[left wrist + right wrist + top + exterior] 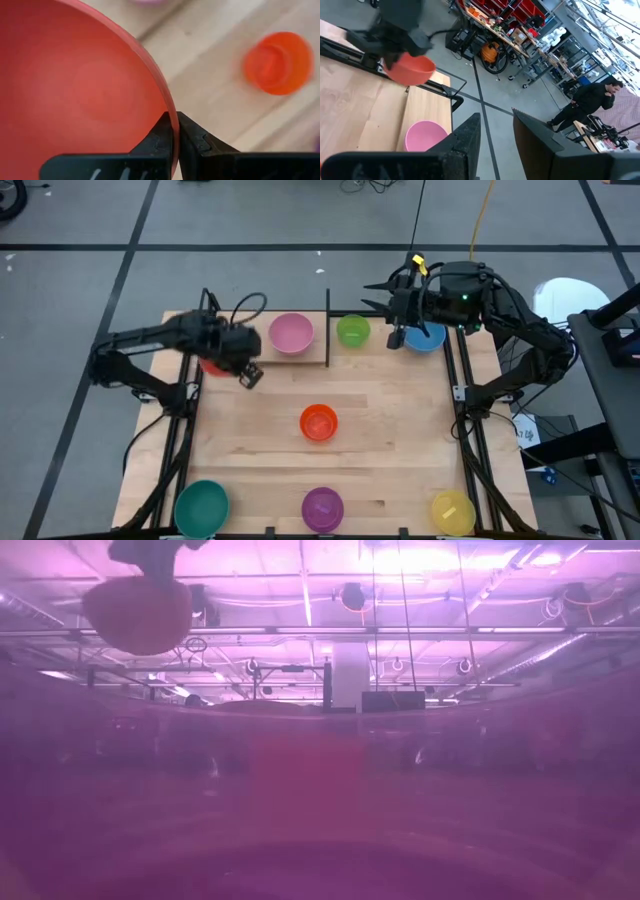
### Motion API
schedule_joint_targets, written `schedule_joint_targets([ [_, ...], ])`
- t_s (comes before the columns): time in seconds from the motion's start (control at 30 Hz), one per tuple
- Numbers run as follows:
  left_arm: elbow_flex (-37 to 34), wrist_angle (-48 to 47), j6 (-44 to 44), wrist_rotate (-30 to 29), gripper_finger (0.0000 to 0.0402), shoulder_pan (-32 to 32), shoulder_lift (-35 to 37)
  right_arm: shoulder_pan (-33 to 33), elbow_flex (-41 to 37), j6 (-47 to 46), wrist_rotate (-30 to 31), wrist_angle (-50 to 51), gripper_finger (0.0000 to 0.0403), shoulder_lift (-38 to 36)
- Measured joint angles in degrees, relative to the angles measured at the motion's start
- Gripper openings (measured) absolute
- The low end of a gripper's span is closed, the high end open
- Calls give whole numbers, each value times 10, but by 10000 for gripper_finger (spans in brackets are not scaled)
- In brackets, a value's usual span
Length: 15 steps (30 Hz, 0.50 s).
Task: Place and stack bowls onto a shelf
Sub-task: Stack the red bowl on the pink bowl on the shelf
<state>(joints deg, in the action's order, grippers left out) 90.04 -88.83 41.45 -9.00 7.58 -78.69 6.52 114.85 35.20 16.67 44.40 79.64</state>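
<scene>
Red bowl lifted beside the shelf

Left claw pinches the red bowl rim, upper left of the counter beside the pink bowl on the shelf; right claw gapes empty, upper right.

Overhead, table-level, two close wrist views

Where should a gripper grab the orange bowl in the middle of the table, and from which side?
By its rim, coming straight down from above. The orange bowl sits upright and open, alone on bare tabletop, so one finger can drop inside and one outside its thin wall. The left gripper already pinches the red bowl that way.
</scene>
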Motion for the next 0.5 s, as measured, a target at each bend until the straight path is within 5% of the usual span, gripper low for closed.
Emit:
schedule_joint_targets([
  [0.23, 89, 6, -167, 24, 7, 101, -87, 0, 0, 0, 0, 0, 109, 0],
  [0.5, 229, 5, -308, 45, 7, 138, -221, 0, 0, -1, 0, 0, 109, -1],
])
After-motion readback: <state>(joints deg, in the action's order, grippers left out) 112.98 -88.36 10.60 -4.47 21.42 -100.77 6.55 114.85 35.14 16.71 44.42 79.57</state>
